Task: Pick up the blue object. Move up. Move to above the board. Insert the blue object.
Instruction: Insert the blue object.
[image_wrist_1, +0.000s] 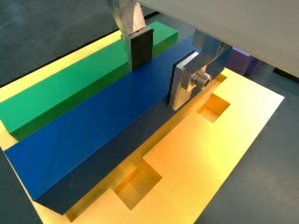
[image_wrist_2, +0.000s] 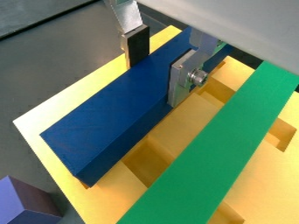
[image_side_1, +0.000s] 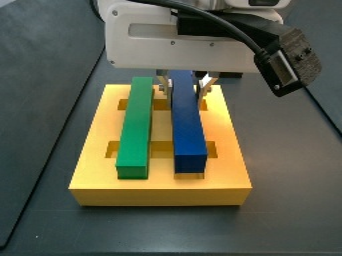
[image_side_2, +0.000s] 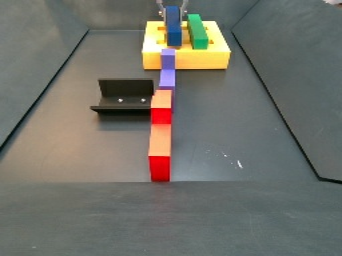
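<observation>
The blue object (image_wrist_1: 93, 131) is a long dark-blue bar lying lengthwise on the yellow board (image_wrist_1: 233, 149), next to the green bar (image_wrist_1: 59, 87). My gripper (image_wrist_1: 162, 68) straddles the bar near its middle. The dark pad (image_wrist_1: 140, 51) is against one long side and the silver finger (image_wrist_1: 184, 80) against the other, shut on it. Both wrist views show this; the bar (image_wrist_2: 111, 118), gripper (image_wrist_2: 158, 66) and board (image_wrist_2: 187, 131) appear again. In both side views the gripper (image_side_1: 185, 92) (image_side_2: 173, 12) stands over the bar (image_side_1: 187, 125) (image_side_2: 174, 22). I cannot tell whether the bar is fully seated.
Open rectangular slots (image_wrist_1: 138, 184) show in the board beside the bar. A purple block (image_wrist_2: 21, 203) lies just off the board, heading a line of orange and red blocks (image_side_2: 160, 130) on the floor. The fixture (image_side_2: 124, 95) stands beside that line.
</observation>
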